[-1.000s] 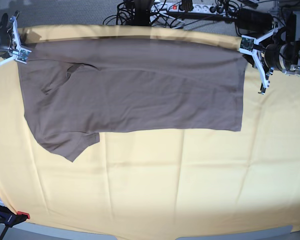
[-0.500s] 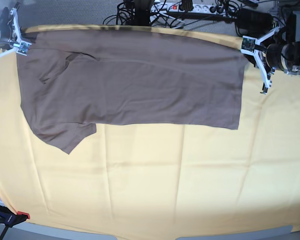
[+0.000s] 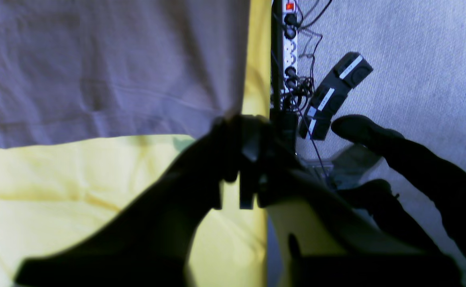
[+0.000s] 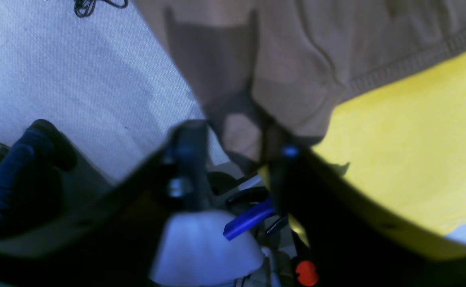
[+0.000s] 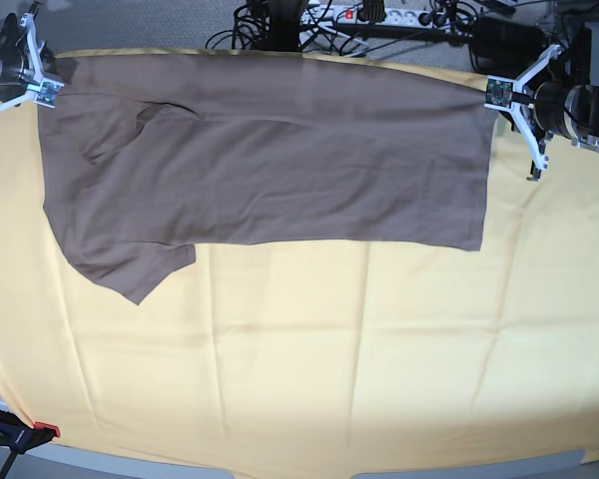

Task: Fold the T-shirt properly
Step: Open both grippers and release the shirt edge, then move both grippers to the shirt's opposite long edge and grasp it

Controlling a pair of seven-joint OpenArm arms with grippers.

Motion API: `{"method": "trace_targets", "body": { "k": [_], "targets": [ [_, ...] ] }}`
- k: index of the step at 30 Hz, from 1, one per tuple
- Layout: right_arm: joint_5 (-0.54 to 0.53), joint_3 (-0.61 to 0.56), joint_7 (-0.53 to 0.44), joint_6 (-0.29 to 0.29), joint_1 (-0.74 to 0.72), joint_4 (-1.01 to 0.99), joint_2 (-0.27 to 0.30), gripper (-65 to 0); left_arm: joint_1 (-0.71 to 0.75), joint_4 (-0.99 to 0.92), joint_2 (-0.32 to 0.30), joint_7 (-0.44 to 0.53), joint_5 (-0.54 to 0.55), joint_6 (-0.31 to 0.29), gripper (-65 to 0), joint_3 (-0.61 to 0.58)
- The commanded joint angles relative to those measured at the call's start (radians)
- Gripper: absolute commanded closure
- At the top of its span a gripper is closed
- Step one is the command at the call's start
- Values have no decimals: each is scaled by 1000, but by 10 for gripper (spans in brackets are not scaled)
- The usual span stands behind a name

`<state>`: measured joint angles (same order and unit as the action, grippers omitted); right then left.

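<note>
In the base view the T-shirt (image 5: 270, 150) lies folded lengthwise along the far edge of the yellow cloth (image 5: 309, 359), a sleeve pointing toward the near side. The right gripper (image 5: 42, 88) sits at its far corner on the view's left, the left gripper (image 5: 499, 95) at the opposite far corner.

In the left wrist view the left gripper (image 3: 236, 131) touches the T-shirt's (image 3: 109, 63) hem corner; I cannot tell whether its jaws are apart or clamped.

In the right wrist view the right gripper's (image 4: 233, 139) jaws stand apart, with a corner of the T-shirt (image 4: 296, 59) hanging between them.
</note>
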<state>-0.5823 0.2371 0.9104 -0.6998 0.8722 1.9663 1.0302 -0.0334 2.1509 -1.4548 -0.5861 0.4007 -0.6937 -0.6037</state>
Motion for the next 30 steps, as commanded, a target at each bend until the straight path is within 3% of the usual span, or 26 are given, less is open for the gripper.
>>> {"method": "trace_targets", "body": {
  "k": [1, 4, 8, 12, 16, 19, 24, 30],
  "targets": [
    [-6, 11, 10, 2, 0, 22, 20, -320, -12, 8, -28, -20, 1, -4, -185, 9],
    [-26, 12, 79, 2, 0, 60, 20, -324, -12, 25, -28, -101, 2, -4, -297, 9],
    [-101, 20, 179, 2, 0, 137, 19, -324, -12, 64, -46, -129, 2, -4, -299, 9],
    [-102, 78, 187, 2, 0, 218, 19, -324, -44, 96, -78, -130, 1, -4, -299, 9],
    [-111, 204, 185, 2, 0, 253, 14, -324, -129, 96, -80, -130, 13, 103, -299, 9],
    [-192, 310, 185, 2, 0, 253, 14, -324, -185, 82, -76, -130, 65, 153, -299, 9],
    [-262, 450, 183, 12, 0, 253, 14, -324, -267, -27, -2, -130, 196, 152, -299, 9],
    [-283, 492, 182, 15, 0, 252, 11, -324, -369, -358, 178, -153, 403, 152, -299, 18]
  ]
}}
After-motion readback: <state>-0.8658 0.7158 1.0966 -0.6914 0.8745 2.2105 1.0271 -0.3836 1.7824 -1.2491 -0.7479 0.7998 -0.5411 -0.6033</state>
